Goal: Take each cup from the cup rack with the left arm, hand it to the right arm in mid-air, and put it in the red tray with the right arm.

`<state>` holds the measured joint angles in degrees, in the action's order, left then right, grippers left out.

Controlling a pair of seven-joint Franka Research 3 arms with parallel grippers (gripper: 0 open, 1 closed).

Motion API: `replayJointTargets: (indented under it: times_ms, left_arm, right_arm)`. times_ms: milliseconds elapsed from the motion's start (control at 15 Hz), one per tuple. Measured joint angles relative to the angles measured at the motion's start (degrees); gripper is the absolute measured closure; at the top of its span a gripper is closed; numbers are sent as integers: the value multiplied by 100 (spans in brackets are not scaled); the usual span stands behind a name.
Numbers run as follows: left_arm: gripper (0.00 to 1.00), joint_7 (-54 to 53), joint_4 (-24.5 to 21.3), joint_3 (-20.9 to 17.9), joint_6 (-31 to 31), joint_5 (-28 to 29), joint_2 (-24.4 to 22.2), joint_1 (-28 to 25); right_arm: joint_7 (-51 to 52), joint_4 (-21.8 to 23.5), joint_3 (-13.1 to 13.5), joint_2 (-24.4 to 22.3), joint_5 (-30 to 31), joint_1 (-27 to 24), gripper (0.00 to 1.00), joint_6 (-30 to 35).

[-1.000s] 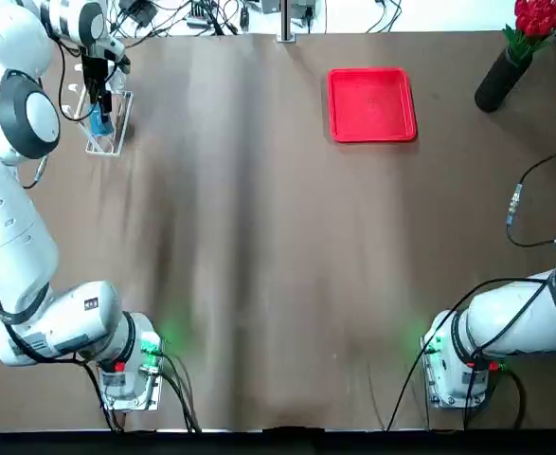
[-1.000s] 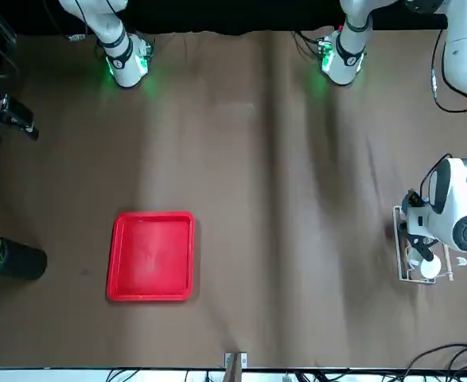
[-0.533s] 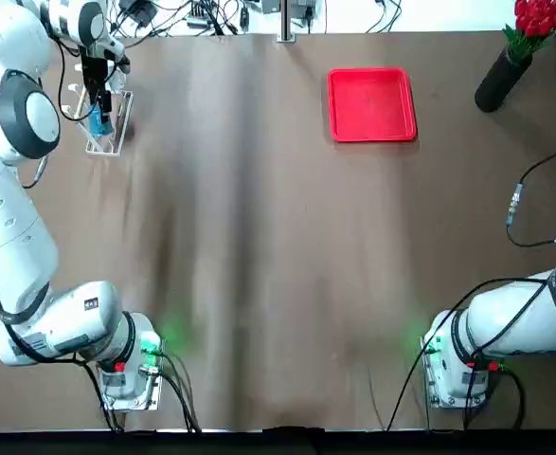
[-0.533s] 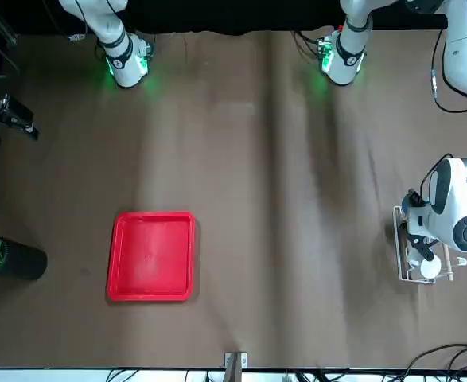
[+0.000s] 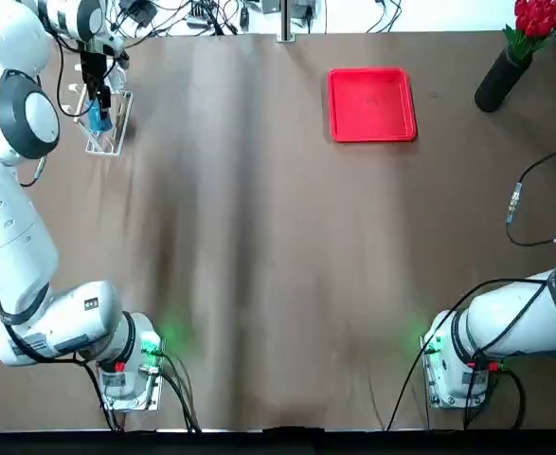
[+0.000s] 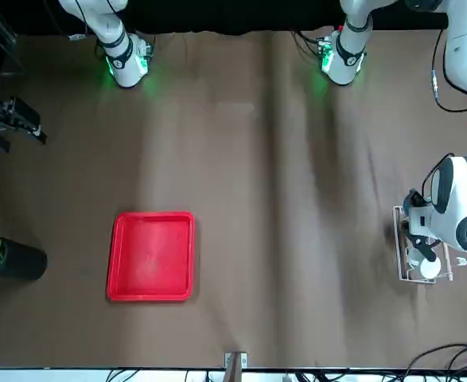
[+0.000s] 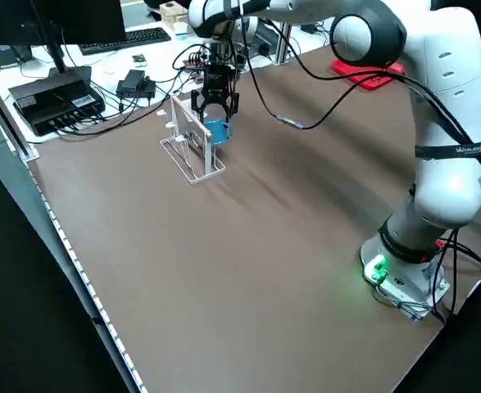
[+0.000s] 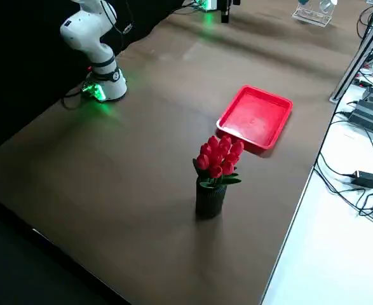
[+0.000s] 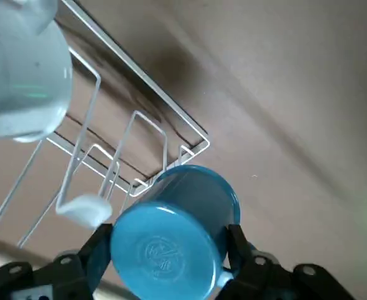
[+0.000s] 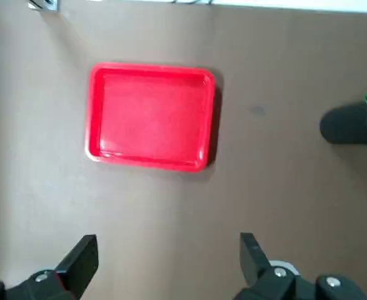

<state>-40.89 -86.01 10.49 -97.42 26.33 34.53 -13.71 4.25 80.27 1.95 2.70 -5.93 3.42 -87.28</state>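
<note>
Your left hand (image 9: 164, 250) sits at the silvery wire cup rack (image 5: 104, 123) in the top view's upper left, fingers closed on the small blue mug (image 9: 170, 240), presumably to lift it off its peg. The right hand (image 10: 167, 262) waits, spread wide, above the flat red square tray (image 10: 150, 117), well apart.

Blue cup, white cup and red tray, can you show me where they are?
blue cup (image 9: 170, 247): left wrist view, on its round bottom, between the left gripper's fingers.
white cup (image 9: 20, 81): left wrist view, on its side wall.
red tray (image 5: 372, 104): top view, on its flat, bare middle.
</note>
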Motion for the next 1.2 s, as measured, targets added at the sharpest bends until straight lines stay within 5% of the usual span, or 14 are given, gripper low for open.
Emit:
replayJointTargets:
  times_ms: [733,1200]
  left_arm:
    - [21,111,61,311,520,-3,-761,38]
    - [21,2244,61,1456,595,-622,-929,99]
  right_arm:
    - [-4,45,85,53,-7,-209,0,-44]
    - [-4,47,62,62,-24,-204,0,35]
